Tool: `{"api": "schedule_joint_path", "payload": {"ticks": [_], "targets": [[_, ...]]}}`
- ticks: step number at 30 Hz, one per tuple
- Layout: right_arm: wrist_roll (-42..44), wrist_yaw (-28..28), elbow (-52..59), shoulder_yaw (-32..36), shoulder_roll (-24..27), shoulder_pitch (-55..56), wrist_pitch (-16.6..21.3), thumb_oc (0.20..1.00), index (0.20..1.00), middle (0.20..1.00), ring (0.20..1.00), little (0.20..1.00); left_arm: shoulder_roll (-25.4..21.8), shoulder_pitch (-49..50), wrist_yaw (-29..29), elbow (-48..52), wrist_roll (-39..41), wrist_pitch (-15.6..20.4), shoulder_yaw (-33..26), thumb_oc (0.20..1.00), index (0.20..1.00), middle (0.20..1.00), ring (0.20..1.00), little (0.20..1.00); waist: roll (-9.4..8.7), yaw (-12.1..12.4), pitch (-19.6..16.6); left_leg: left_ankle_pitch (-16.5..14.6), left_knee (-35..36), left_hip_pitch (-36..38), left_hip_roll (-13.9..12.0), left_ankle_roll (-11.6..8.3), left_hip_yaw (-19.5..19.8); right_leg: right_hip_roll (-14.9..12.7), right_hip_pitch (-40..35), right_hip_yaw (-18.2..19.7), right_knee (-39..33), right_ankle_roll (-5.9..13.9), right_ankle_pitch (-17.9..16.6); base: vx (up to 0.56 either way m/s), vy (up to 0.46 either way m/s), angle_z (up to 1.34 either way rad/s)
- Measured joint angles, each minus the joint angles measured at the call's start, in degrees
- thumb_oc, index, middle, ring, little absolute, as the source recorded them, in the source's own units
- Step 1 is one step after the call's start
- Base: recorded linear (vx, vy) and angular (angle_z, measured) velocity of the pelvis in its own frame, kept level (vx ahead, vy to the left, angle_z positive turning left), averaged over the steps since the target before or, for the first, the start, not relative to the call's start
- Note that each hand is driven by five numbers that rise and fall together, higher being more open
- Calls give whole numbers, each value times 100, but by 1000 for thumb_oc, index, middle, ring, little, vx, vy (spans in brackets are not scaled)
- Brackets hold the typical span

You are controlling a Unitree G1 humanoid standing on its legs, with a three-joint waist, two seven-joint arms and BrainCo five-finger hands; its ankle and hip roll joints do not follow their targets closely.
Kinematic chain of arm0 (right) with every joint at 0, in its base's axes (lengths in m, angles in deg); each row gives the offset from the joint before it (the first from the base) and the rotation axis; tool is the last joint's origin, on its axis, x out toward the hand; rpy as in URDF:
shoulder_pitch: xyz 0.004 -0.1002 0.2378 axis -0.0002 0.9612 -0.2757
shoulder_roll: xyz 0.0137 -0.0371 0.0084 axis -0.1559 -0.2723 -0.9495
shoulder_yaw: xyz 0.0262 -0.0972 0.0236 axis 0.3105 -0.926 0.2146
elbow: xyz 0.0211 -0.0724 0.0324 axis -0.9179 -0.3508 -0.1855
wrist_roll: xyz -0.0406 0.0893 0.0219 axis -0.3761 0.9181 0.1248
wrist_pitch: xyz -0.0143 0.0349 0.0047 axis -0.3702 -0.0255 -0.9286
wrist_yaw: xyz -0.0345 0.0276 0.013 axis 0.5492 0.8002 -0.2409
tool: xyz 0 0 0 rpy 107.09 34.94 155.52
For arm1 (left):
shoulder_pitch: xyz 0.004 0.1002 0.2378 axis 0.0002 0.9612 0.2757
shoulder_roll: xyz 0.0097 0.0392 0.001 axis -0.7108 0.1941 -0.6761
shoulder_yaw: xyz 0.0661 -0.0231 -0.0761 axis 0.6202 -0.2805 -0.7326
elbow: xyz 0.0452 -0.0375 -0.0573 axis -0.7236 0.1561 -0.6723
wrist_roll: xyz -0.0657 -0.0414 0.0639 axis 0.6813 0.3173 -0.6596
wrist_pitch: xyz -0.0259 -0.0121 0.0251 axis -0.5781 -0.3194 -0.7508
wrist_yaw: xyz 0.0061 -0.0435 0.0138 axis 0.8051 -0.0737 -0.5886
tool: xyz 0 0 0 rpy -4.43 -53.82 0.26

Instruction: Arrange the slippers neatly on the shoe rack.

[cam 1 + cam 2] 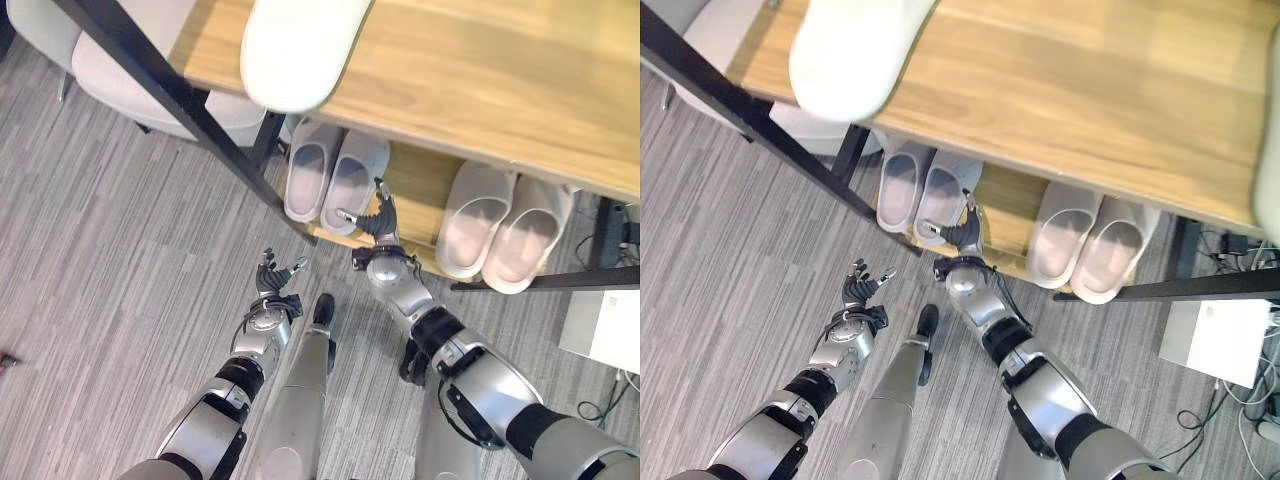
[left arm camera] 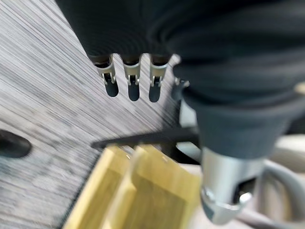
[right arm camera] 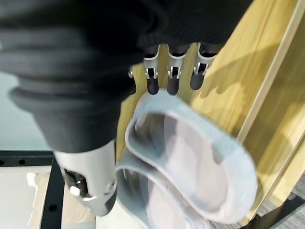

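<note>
A grey pair of slippers (image 1: pixel 335 175) lies side by side on the left of the shoe rack's lower shelf (image 1: pixel 415 190), toes pointing in. A cream pair (image 1: pixel 505 230) lies to their right, heels hanging over the front edge. My right hand (image 1: pixel 381 222) hovers at the heel of the right grey slipper (image 3: pixel 200 162). Its fingers (image 3: pixel 174 76) are straight and spread, holding nothing; whether they touch the slipper is unclear. My left hand (image 1: pixel 275 280) hangs open over the floor in front of the rack's left post, its fingers (image 2: pixel 133 81) straight.
The rack's wooden top shelf (image 1: pixel 500 80) juts out over the slippers, with a white rounded object (image 1: pixel 300 50) on it. A black diagonal frame bar (image 1: pixel 190 110) crosses at the left, with pale seats behind it. A white box (image 1: pixel 605 330) and cables sit on the floor at the right.
</note>
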State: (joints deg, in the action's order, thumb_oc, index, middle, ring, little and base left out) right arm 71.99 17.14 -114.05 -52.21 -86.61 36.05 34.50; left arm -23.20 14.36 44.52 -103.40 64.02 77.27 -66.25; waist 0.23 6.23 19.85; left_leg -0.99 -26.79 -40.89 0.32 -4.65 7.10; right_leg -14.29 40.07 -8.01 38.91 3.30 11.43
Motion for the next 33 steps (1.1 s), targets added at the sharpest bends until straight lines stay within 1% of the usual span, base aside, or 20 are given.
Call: {"api": "schedule_joint_path", "payload": {"ticks": [1,3,8,9,11,13,14,15,17,19,20,22,25,26,27,28,29,30,31,33], "targets": [[1,19,-5,-19,12,47,-18,1000,1000,1000,1000,1000,11,-15,2,1,-2,-2,4,1000,1000,1000,1000,1000,-12,-34,-8,1,33,59,-1,4,-3,3,-67,-1,-56,-1,-10,52,-9,-1],[-13,96,11,-86,73,151,-23,1000,1000,1000,1000,1000,27,-37,0,0,-2,-37,39,1000,1000,1000,1000,1000,-19,-104,-12,-2,82,205,1,12,-11,19,-228,-13,-149,103,-77,28,-6,1],[-109,374,362,-126,225,942,-49,1000,1000,1000,1000,1000,117,111,17,-93,-7,-111,85,1000,1000,1000,1000,1000,-41,-154,-24,35,432,823,-39,53,-20,68,-910,-111,-619,142,-195,39,-5,-2],[-111,440,665,-160,314,1284,-61,1000,1000,1000,1000,1000,120,253,30,-25,-7,-131,78,1000,1000,1000,1000,1000,-44,-158,-34,54,605,1033,-57,66,-32,97,-1132,-122,-823,140,-230,113,-11,-11],[-109,598,761,-292,397,1626,-83,1000,1000,1000,1000,1000,108,541,82,73,-22,-166,46,1000,1000,1000,1000,1000,-90,-207,-93,78,806,1281,-93,95,-138,114,-1349,-101,-1040,138,-274,146,-24,-16],[-112,917,1243,-424,577,2043,-85,1000,1000,1000,1000,1000,119,979,216,365,-150,-179,-150,1000,1000,1000,1000,1000,-97,-226,-129,199,1148,1618,-119,108,-172,190,-1677,-85,-1454,185,-468,107,-22,-20],[-111,1150,1418,-435,750,2297,-93,1000,1000,1000,1000,1000,84,1293,294,410,-237,-203,-219,1000,1000,1000,1000,1000,-105,-278,-190,223,1318,1822,-164,114,-200,211,-1896,-94,-1720,254,-595,75,-22,-20],[-119,1353,1652,-448,917,2546,-85,1000,1000,1000,1000,1000,68,1565,378,578,-238,-209,-368,1000,1000,1000,1000,1000,-133,-294,-297,261,1498,1967,-211,135,-290,264,-2049,-88,-1967,251,-690,60,-26,-23],[-150,1552,1781,-470,1086,2697,-84,1000,1000,1000,1000,1000,-20,1806,455,585,-238,-209,-399,1000,1000,1000,1000,1000,-158,-292,-419,301,1668,2117,-241,148,-330,309,-2227,-78,-2244,269,-805,101,-49,-18],[-347,2002,2079,-304,1454,3031,-75,1000,1000,1000,1000,1000,-147,2206,715,799,-265,-245,-568,1000,1000,1000,1000,1000,-158,-360,-481,424,2080,2549,-285,156,-446,362,-2665,-85,-2750,300,-1001,83,-49,-16],[-451,2205,2265,-302,1645,3321,-29,1000,1000,1000,1000,1000,-227,2526,830,956,-286,-260,-619,1000,1000,1000,1000,1000,-136,-378,-598,472,2309,2808,-298,164,-466,400,-2976,-84,-3087,314,-1134,63,-43,-17],[-622,2442,2378,-253,1953,3636,-11,1000,1000,1000,1000,1000,-364,2759,959,979,-458,-286,-662,1000,1000,1000,1000,1000,-114,-450,-796,488,2489,3006,-304,170,-506,428,-3193,-81,-3379,331,-1234,102,-68,-14],[-966,2763,2476,17,2171,4179,32,1000,1000,1000,1000,1000,-425,3000,1204,1017,-672,-337,-818,1000,1000,1000,1000,1000,-43,-472,-965,608,2920,3467,-331,165,-704,486,-3606,22,-3898,367,-1459,100,-68,-24],[-1088,2866,2478,143,2217,4415,39,1000,1000,1000,1000,1000,-470,3115,1257,1176,-713,-460,-847,1000,1000,1000,1000,1000,-3,-493,-1025,637,3054,3654,-332,171,-764,482,-3815,48,-4121,369,-1534,68,-72,-25],[-1126,2919,2476,214,2229,4489,45,1000,1000,1000,1000,1000,-577,3281,1277,1685,-710,-564,-837,1000,1000,1000,1000,1000,-8,-515,-1038,644,3110,3718,-324,162,-776,503,-3900,53,-4242,379,-1579,60,-72,-10],[-1231,2938,2371,415,2239,4738,98,1000,1000,1000,1000,1000,-757,3518,1341,2129,-1218,-276,-845,1000,1000,1000,1000,1000,21,-555,-1112,651,3139,3737,-328,154,-762,502,-3983,30,-4380,382,-1618,46,-122,2],[-1281,2954,2095,565,2289,4936,97,1000,1000,1000,1000,1000,-780,3266,1243,1647,-2028,-154,-800,1000,1000,1000,1000,1000,113,-587,-1177,644,3139,3817,-328,151,-752,511,-4073,6,-4395,388,-1621,28,-86,5],[-1288,2986,2088,577,2331,4992,97,1000,1000,1000,1000,1000,-748,3176,1238,1377,-2097,-185,-798,1000,1000,1000,1000,1000,158,-585,-1225,641,3139,3820,-326,151,-751,509,-4079,2,-4395,392,-1617,19,-94,2],[-1385,3002,1808,622,2352,5053,199,1000,1000,1000,1000,1000,-720,3034,1235,1012,-2275,-286,-765,1000,1000,1000,1000,1000,189,-704,-1291,640,3139,3834,-333,148,-762,518,-4082,14,-4396,393,-1617,7,-33,-4],[-1556,2997,1422,840,2327,5059,218,1000,1000,1000,1000,1000,-720,3113,1270,1044,-2465,-374,-699,1000,1000,1000,1000,1000,204,-749,-1301,640,3140,3870,-351,148,-810,534,-4090,67,-4397,393,-1617,10,-59,-12]]}}
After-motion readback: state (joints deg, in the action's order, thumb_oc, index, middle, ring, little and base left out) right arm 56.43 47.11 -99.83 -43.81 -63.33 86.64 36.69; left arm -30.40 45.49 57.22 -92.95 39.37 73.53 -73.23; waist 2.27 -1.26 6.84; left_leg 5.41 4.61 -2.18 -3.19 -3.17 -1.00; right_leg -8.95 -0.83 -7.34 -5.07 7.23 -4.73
